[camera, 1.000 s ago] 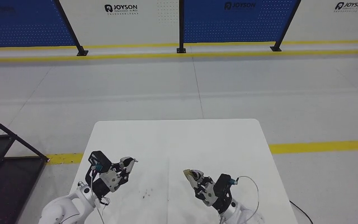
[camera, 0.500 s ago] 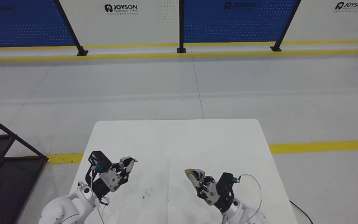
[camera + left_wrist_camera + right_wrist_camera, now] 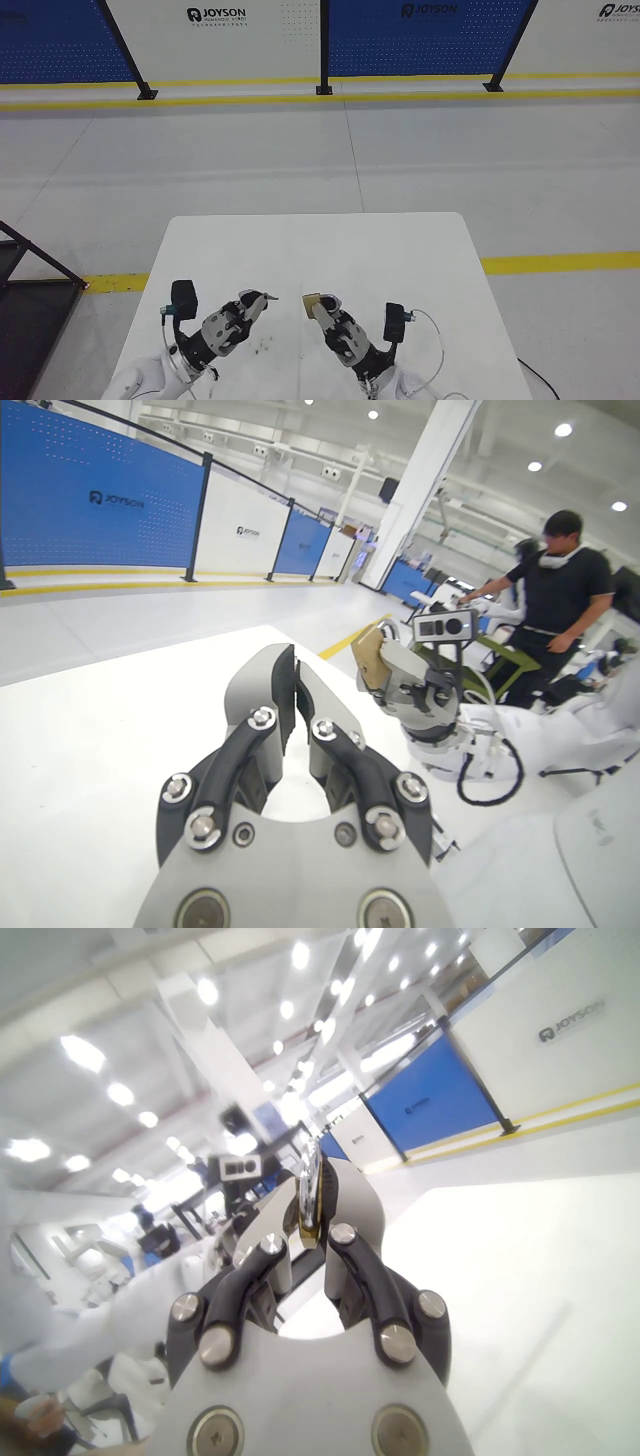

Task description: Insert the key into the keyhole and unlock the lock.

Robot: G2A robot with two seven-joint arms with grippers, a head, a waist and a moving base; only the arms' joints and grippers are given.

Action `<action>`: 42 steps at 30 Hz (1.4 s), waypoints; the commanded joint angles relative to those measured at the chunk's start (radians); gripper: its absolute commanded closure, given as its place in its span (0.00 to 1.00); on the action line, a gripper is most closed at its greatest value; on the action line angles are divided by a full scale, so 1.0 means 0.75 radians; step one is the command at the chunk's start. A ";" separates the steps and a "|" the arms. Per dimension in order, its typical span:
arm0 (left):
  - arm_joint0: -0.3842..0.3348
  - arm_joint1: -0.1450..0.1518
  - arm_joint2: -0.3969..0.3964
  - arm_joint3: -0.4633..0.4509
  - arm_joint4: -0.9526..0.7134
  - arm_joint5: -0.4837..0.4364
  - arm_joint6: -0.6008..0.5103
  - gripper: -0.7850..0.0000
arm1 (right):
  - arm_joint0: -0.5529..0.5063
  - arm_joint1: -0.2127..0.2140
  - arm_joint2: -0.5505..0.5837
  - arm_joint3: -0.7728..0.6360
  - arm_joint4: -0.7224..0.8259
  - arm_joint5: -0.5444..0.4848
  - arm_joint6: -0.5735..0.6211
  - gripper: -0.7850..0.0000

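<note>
While the right gripper clamps the lock, left gripper pinched shut on key, near lock

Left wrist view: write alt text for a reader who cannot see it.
The left gripper, pads pressed shut, hangs over a white table. Beyond it, the right gripper holds a brass padlock, its shackle pointing up.
</note>
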 commanded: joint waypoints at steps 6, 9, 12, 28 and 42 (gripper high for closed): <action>-0.057 -0.013 0.100 0.121 -0.134 -0.139 0.127 1.00 | 0.060 -0.032 -0.064 0.101 0.111 -0.117 -0.142 1.00; -0.090 -0.020 0.141 0.158 -0.180 -0.156 0.161 1.00 | 0.081 -0.041 -0.073 0.140 0.170 -0.165 -0.156 1.00; -0.122 -0.024 0.187 0.190 -0.212 -0.186 0.147 1.00 | 0.091 -0.045 -0.070 0.161 0.165 -0.152 -0.157 1.00; -0.128 -0.026 0.193 0.186 -0.216 -0.165 0.148 1.00 | 0.091 -0.045 -0.070 0.161 0.165 -0.152 -0.157 1.00; -0.170 -0.070 0.472 0.315 -0.413 -0.219 0.335 1.00 | 0.091 -0.045 -0.070 0.161 0.165 -0.152 -0.157 1.00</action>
